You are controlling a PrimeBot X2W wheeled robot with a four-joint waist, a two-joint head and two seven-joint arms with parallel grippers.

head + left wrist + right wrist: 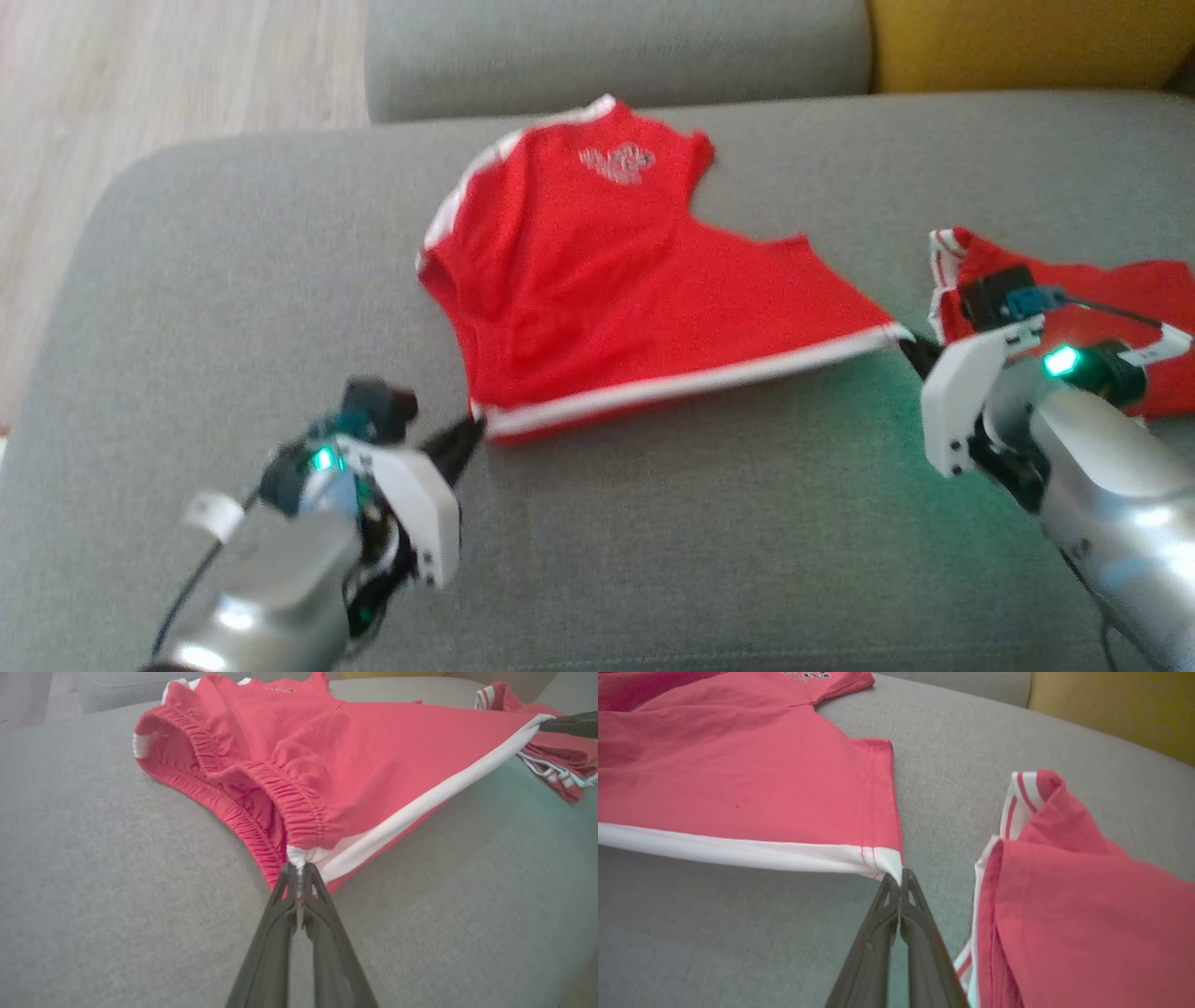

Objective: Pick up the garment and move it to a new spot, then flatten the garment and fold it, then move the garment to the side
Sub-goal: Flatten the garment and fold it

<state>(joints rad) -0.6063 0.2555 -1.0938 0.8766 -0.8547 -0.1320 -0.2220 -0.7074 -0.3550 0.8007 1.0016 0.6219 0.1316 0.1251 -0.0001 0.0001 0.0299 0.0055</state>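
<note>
- We see red shorts (607, 280) with an elastic waistband (289, 798), a white side stripe (691, 385) and a small pale logo (618, 163) on the far leg. The fabric is mostly flat with light creases.
- The shorts lie mid-cushion on the grey sofa seat (233, 280). The near striped edge is pulled taut between both grippers.
- The left gripper (471, 431) has its fingers pressed together, pinching the waistband corner at the stripe end, which is clear in the left wrist view (297, 870).
- The right gripper (910, 347) has its fingers pressed together, pinching the hem corner at the other stripe end (901, 877).
- A second red garment (1102, 299) with white trim sits just beside the right gripper, apart from the shorts, with a strip of cushion between them.
- There is bare cushion to the left of the shorts and in front of them, towards the robot. The seat's left edge drops to a wood floor (140, 84). The grey backrest (607, 47) and a yellow cushion (1018, 42) are behind.
- The waistband is at the robot's left and the leg hems point right and away. The long axis follows the stripe, left to right, rising slightly towards the right in the head view.
</note>
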